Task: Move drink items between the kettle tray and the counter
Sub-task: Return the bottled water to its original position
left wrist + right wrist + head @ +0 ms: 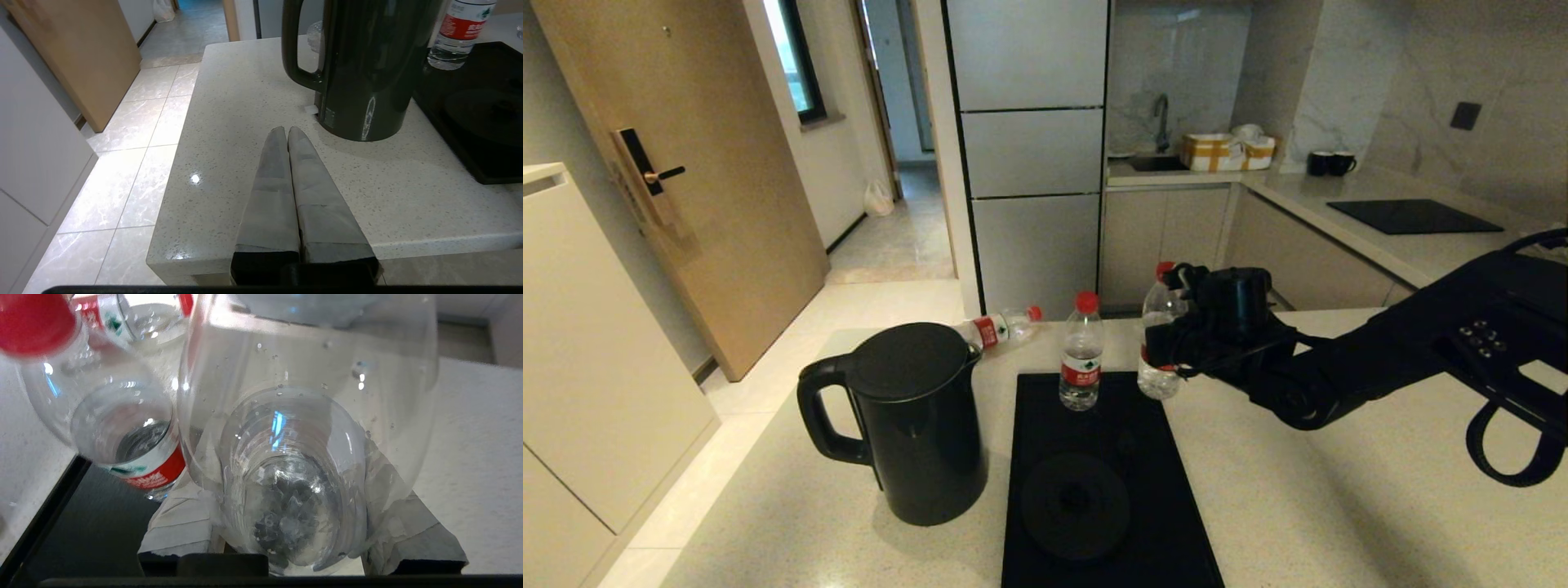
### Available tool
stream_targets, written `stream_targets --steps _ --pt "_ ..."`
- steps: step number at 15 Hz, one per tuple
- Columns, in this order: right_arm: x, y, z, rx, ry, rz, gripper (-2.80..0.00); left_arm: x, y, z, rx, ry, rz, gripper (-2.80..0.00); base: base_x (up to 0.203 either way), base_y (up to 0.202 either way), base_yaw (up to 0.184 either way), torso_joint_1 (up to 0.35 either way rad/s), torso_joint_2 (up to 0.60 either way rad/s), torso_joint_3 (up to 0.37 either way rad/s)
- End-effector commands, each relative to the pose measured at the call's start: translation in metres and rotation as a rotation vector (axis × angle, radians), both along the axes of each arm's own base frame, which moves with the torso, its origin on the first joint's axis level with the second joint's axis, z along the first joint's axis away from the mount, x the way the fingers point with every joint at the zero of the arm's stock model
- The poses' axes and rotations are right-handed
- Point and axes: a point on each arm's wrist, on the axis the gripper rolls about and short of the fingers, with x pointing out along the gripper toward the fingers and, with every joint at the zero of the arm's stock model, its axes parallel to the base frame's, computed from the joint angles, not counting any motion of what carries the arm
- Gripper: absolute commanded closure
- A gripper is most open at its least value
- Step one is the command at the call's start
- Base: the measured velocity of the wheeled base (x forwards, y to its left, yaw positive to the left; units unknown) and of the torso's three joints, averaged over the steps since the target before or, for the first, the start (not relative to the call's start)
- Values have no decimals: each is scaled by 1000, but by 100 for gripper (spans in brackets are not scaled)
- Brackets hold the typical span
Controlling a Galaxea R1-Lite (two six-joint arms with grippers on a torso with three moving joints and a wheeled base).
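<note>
water bottle with unreadable red-white label clamped in right gripper jaws.

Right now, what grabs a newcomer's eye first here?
The right gripper is shut on a clear water bottle at the far right corner of the black tray, beside a second upright bottle standing on the tray. The tall black kettle stands on the counter left of the tray, off its round base. A third bottle lies tipped behind the kettle.
</note>
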Motion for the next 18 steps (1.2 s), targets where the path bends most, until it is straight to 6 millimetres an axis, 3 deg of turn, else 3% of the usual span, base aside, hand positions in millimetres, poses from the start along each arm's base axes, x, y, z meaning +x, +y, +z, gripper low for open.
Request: stream_targets --steps 1,4,17,18 --pt "1 3 -5 -1 5 2 0 0 0 -1 0 2 0 0 0 0 0 0 0 0" --pt "1 24 -31 1 51 25 0 0 0 0 0 0 0 0 0 0 0 0 0 0" --pt "6 30 -42 10 66 0 0 0 0 -1 0 2 0 0 0 0 0 0 0 0" --pt "6 30 -43 9 67 1 -280 0 0 -1 0 2 0 0 0 0 0 0 0 0"
